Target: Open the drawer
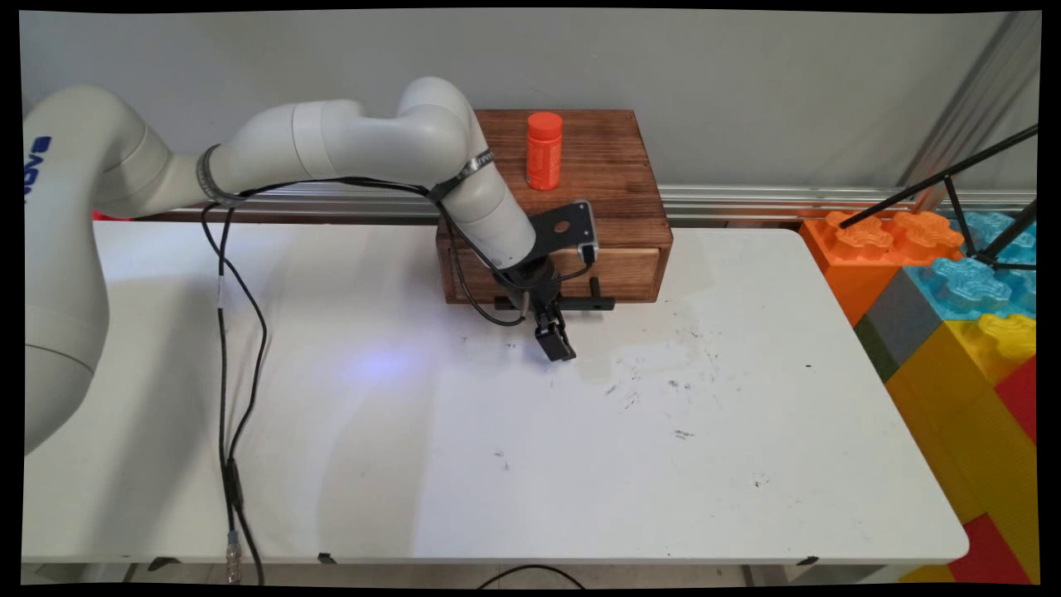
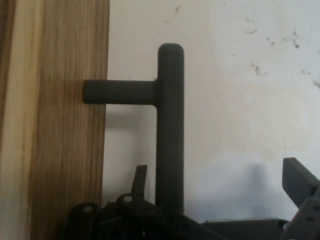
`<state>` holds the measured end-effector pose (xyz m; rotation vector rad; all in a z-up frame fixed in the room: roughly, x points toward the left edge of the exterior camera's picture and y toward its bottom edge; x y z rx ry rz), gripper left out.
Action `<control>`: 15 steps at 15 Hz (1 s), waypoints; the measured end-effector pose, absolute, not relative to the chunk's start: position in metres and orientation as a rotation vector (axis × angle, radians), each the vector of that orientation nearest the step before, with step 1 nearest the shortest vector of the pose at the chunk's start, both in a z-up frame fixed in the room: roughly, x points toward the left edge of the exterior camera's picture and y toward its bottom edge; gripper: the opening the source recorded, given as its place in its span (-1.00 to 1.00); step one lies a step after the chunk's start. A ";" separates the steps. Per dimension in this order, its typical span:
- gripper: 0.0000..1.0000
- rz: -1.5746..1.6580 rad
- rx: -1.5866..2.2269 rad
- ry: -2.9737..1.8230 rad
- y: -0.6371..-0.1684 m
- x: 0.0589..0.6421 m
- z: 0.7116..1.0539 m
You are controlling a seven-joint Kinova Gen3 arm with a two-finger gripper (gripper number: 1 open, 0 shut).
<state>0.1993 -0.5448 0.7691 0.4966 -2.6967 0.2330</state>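
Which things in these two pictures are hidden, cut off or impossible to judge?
- Main view: the arm hides the left part of the wooden box and of its drawer front.
- Main view: the hand covers the middle of the black handle; contact is unclear.
- Hand view: the handle's lower end is hidden behind the hand's linkage.
- Main view: the orange bottle's label is too small to read.
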 end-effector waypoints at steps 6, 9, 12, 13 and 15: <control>1.00 0.229 0.497 -2.698 -0.529 0.189 0.761; 1.00 0.231 0.490 -2.700 -0.518 0.185 0.757; 1.00 0.240 0.479 -2.702 -0.504 0.180 0.755; 1.00 0.244 0.476 -2.702 -0.501 0.178 0.754; 1.00 0.256 0.469 -2.703 -0.492 0.175 0.754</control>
